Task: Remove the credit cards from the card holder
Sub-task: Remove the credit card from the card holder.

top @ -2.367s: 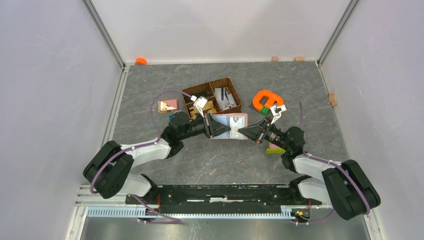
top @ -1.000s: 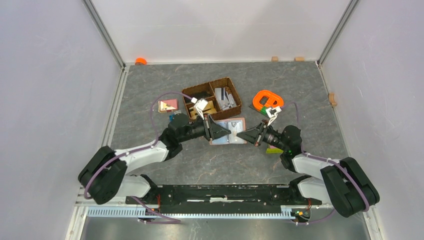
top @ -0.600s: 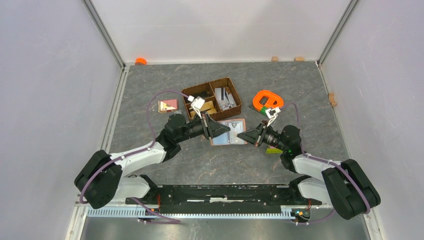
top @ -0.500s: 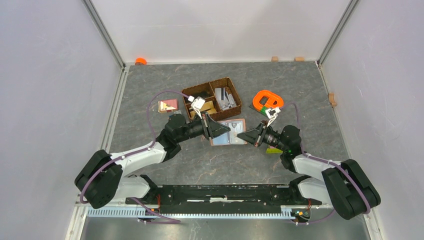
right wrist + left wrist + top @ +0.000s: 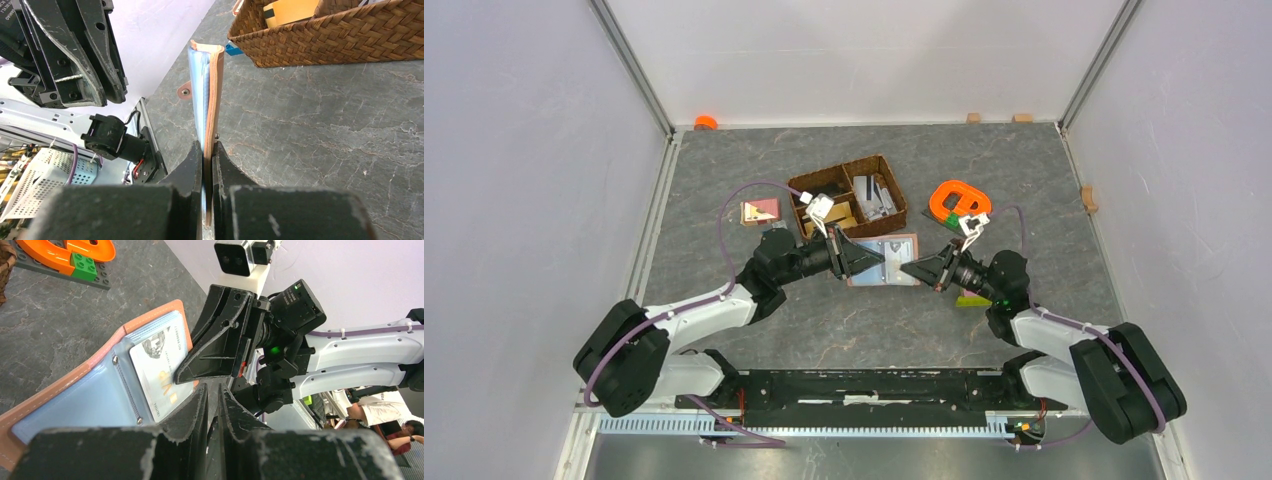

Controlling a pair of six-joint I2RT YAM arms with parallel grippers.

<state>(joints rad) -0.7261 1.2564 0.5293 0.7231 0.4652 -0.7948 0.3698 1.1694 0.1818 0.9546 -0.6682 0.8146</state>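
The card holder (image 5: 896,251) hangs open above the table between my two grippers, reddish-brown outside with pale blue sleeves (image 5: 85,405) inside. My right gripper (image 5: 909,268) is shut on its right edge; in the right wrist view the holder (image 5: 216,85) stands edge-on between the jaws of that gripper (image 5: 208,146). One white credit card (image 5: 159,365) lies in a sleeve, showing in the left wrist view. My left gripper (image 5: 215,388) sits at that card's lower corner, jaws parted by a thin slit with nothing seen between them. From above, the left gripper (image 5: 876,258) reaches over the holder's left half.
A dark woven divided basket (image 5: 894,190) with cards and a tan piece stands just behind the holder, and is close in the right wrist view (image 5: 340,40). An orange piece on a grey plate (image 5: 959,198) lies at the right. A pink-and-tan piece (image 5: 760,211) lies left of the basket.
Over two seconds both grippers and the holder drifted slightly toward the near side, and the left arm's elbow swung left. In the last half second almost nothing moved.
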